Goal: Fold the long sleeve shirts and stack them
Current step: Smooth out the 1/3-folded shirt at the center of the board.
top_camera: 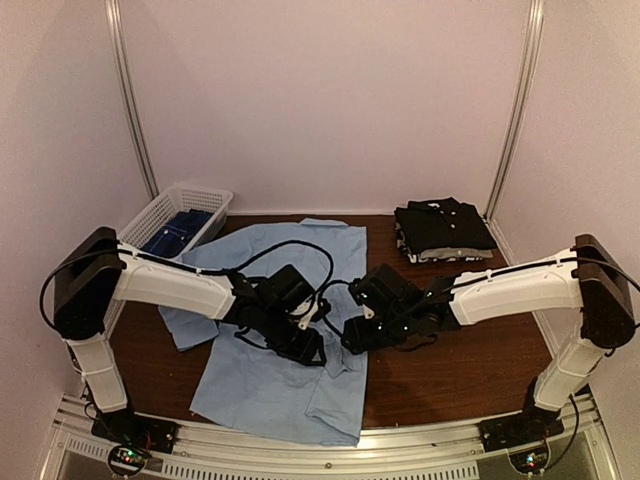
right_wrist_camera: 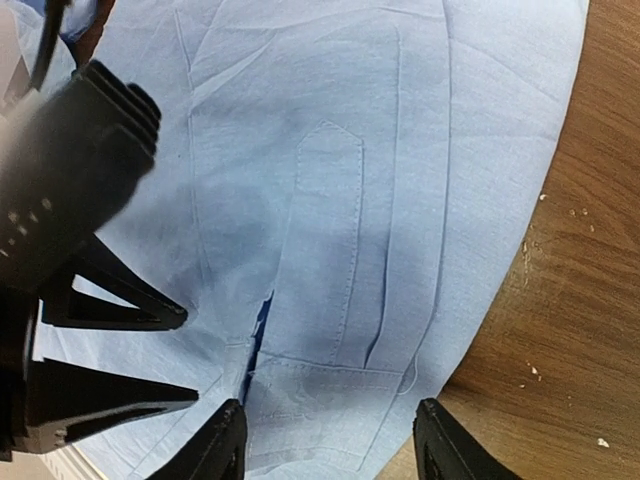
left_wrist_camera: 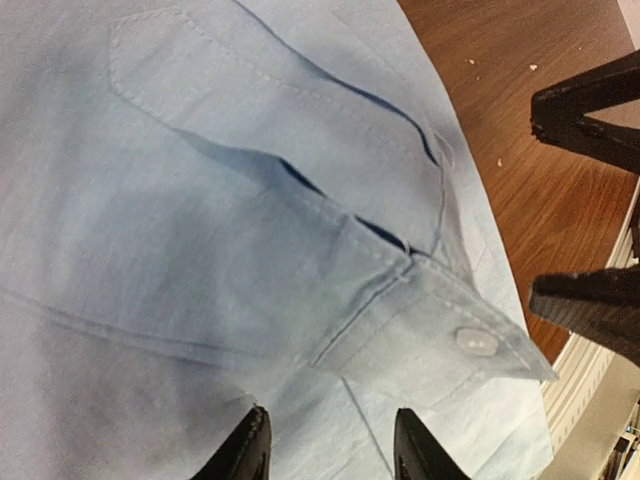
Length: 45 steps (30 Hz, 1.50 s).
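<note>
A light blue long sleeve shirt (top_camera: pixel 290 300) lies spread on the brown table. One sleeve is laid over its body, with the buttoned cuff (left_wrist_camera: pixel 440 335) near the shirt's right edge; the cuff also shows in the right wrist view (right_wrist_camera: pixel 320 410). My left gripper (top_camera: pixel 312 350) is open just above the cloth beside the cuff, its fingertips (left_wrist_camera: pixel 245 450) apart and empty. My right gripper (top_camera: pixel 350 338) is open over the same cuff, one fingertip (right_wrist_camera: pixel 225 445) over cloth and the other over wood. Folded black and patterned shirts (top_camera: pixel 443 230) are stacked at the back right.
A white mesh basket (top_camera: pixel 172 218) holding dark blue cloth stands at the back left. The two grippers are close together over the shirt's right edge; the right gripper's fingers (left_wrist_camera: pixel 590 120) show in the left wrist view. A metal rail (top_camera: pixel 330 455) runs along the near edge.
</note>
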Motion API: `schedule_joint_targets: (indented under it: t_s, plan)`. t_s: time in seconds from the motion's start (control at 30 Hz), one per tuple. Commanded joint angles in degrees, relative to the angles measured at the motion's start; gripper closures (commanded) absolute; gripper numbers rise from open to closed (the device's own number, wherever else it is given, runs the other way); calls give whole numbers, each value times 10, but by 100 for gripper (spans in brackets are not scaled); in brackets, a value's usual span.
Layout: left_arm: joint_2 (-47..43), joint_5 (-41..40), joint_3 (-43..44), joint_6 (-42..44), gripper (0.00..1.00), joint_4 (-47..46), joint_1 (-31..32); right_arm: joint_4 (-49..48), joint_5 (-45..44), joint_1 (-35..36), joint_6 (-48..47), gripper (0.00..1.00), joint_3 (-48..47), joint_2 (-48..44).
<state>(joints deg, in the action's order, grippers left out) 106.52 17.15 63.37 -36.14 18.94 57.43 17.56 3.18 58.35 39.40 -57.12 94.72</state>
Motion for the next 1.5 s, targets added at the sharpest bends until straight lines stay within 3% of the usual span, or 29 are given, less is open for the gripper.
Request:
schedule_joint_targets:
  t_s: [0.0, 0.27, 0.4, 0.6, 0.73, 0.9, 1.03, 1.2, 1.3, 1.4, 1.47]
  plan:
    - [-62, -45, -25, -19, 56, 22, -11, 20, -23, 22, -4, 41, -22, -20]
    - [-136, -84, -55, -45, 57, 29, -65, 70, -67, 62, -9, 40, -61, 10]
    - [-145, -87, -54, -38, 57, 31, -77, 75, -63, 65, -10, 45, -76, 40]
    - [-148, -87, -61, -31, 57, 30, -82, 90, -57, 66, -9, 63, -102, 79]
    - [-157, -88, -73, -29, 57, 22, -84, 104, -44, 66, -9, 82, -116, 82]
    - [-168, -83, -84, -23, 57, 13, -90, 156, 31, 67, -24, 100, -150, 87]
    - [-175, -80, -86, -12, 57, 13, -92, 209, 97, 71, -36, 100, -167, 73]
    - [-182, -75, -95, -4, 57, 8, -94, 267, 118, 87, -39, 96, -182, 83]
    - [-182, -68, -102, -3, 57, 1, -95, 252, 135, 98, -28, 77, -178, 92]
    - [-178, -62, -100, -1, 57, -1, -95, 238, 123, 100, -18, 51, -180, 82]
    - [-175, -59, -99, 1, 57, -1, -96, 243, 98, 97, -10, 44, -185, 64]
